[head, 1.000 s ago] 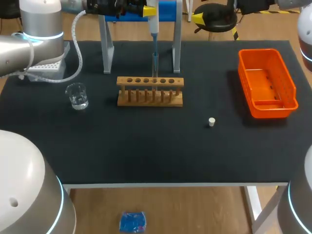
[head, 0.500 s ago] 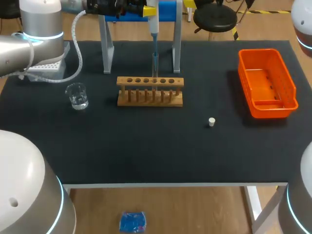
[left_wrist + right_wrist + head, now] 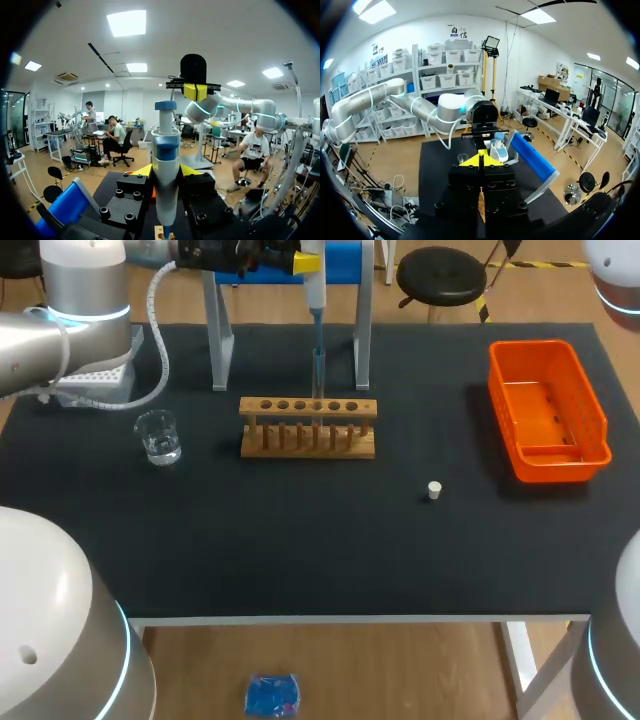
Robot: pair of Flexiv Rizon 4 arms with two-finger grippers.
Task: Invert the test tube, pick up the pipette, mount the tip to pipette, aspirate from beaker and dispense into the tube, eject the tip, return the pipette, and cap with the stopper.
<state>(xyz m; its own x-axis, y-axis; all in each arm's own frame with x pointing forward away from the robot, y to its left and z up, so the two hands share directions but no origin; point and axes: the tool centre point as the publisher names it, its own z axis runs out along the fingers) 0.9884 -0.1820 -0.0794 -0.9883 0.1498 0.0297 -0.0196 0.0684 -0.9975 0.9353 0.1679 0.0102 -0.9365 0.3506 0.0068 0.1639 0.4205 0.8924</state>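
My table [image 3: 300, 570] has a black top on a white frame, with one leg [image 3: 520, 660] showing at 4 o'clock. Below its near edge, at 6 o'clock, I see a light wooden floor [image 3: 400, 670]. A black stool [image 3: 440, 270] stands past the far edge at 1 o'clock. In the left wrist view, flat ceiling panels [image 3: 126, 22] glow white overhead. The right wrist view shows white walls [image 3: 420, 35] and shelves [image 3: 445, 65] stacked with bins.
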